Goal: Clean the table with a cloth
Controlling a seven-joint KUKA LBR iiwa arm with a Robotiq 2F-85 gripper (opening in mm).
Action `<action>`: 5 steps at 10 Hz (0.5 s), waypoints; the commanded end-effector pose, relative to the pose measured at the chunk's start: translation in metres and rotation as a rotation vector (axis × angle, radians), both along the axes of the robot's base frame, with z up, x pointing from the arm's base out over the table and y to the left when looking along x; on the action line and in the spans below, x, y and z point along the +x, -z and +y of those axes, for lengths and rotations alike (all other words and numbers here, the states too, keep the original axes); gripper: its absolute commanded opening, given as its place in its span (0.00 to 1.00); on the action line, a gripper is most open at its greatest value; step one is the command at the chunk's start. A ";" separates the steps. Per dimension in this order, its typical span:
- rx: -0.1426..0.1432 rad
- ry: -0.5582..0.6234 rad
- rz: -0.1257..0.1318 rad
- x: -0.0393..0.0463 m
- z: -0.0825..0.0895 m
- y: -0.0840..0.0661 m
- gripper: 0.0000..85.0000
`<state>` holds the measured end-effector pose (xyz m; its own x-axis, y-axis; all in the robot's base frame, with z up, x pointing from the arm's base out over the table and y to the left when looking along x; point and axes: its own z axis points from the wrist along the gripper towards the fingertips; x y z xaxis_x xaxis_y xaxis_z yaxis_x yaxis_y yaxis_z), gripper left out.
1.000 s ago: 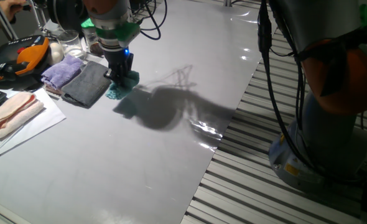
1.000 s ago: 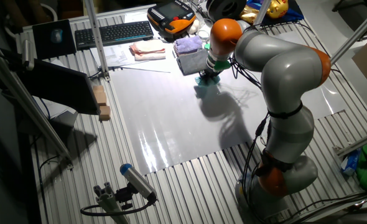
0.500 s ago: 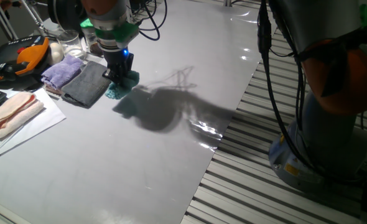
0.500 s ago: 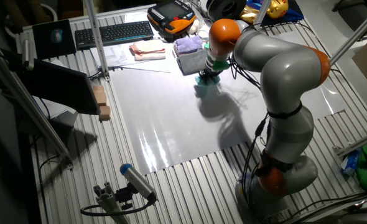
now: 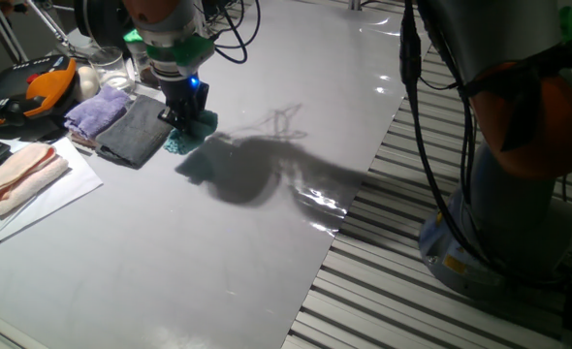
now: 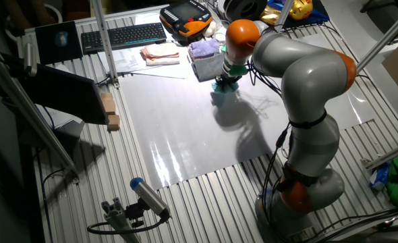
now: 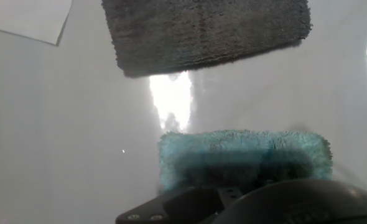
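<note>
The end effector (image 5: 183, 122) was over the far left part of the table (image 5: 267, 242), holding the teal cloth (image 5: 191, 133), which hung above the glossy pale surface just beside the dark grey cloth (image 5: 136, 133). From where I stood, the arm reached over from the right side of the table and threw a broad dark shadow across the surface next to the teal cloth. A small blue light glowed on the wrist above the fingers. In the hand view, the teal cloth (image 7: 242, 158) filled the lower middle, its fluffy edge sticking out in front of the black body of the end effector (image 7: 246, 202), with the dark grey cloth (image 7: 205, 31) lying a little apart across a strip of bare, shining table (image 7: 59, 137). The fingers were clamped on the cloth. Beyond the grey cloth lay a lilac cloth (image 5: 97, 110), touching it, and further left a pink cloth (image 5: 19, 174) rested on a sheet of white paper (image 5: 48, 199). From the other fixed view, the end effector (image 6: 224, 84) held the teal cloth (image 6: 222, 94), with a keyboard (image 6: 123, 36) further back on the table (image 6: 185, 135).
</note>
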<state>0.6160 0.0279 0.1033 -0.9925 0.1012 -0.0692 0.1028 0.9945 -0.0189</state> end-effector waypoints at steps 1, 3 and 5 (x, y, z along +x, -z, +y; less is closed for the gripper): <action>0.000 -0.004 0.001 -0.0001 0.000 0.000 0.00; -0.012 -0.013 -0.005 -0.0001 0.000 0.000 0.00; -0.029 -0.044 -0.002 -0.0001 0.000 0.000 0.00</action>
<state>0.6160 0.0278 0.1033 -0.9966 0.0427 -0.0705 0.0462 0.9978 -0.0477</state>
